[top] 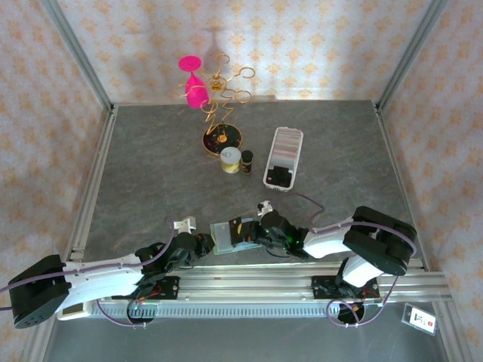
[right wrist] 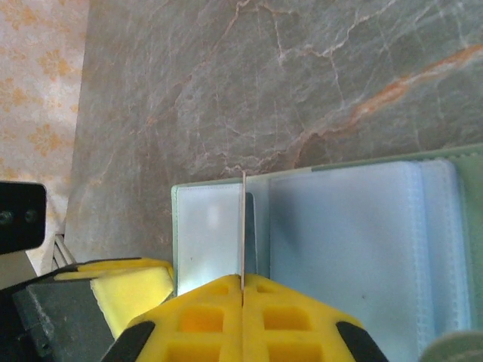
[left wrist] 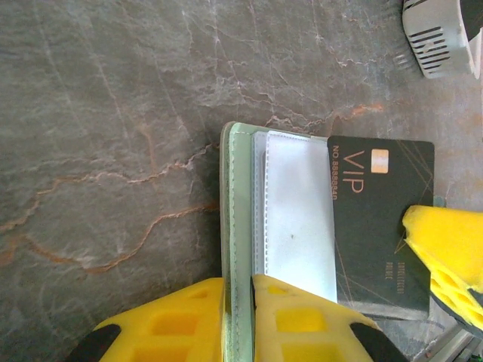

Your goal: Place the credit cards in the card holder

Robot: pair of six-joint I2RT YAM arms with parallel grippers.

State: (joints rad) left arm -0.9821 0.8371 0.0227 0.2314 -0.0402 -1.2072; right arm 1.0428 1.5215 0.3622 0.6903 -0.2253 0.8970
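From above, I see the card holder [top: 226, 235] lying open at the near edge of the surface [top: 151, 173]. On the left wrist view, my left gripper [left wrist: 240, 290] is part open around its green cover edge, and a dark credit card [left wrist: 381, 219] is held up outside the pale pocket. On the right wrist view, my right gripper [right wrist: 243, 290] is closed on that card, seen edge-on. I judge I'm not yet inserting the card. Next the card must slide in while the holder is pinned.

Yellow left gripper [left wrist: 240, 290]; between its fingers a sage-green holder [left wrist: 240, 211], pale-blue pockets; beside it a black, gold-lettered card [left wrist: 381, 219]; grey veined table [left wrist: 113, 113].

Pink glass [top: 196, 92]; wire stand [top: 221, 140]; marble table [top: 151, 166]
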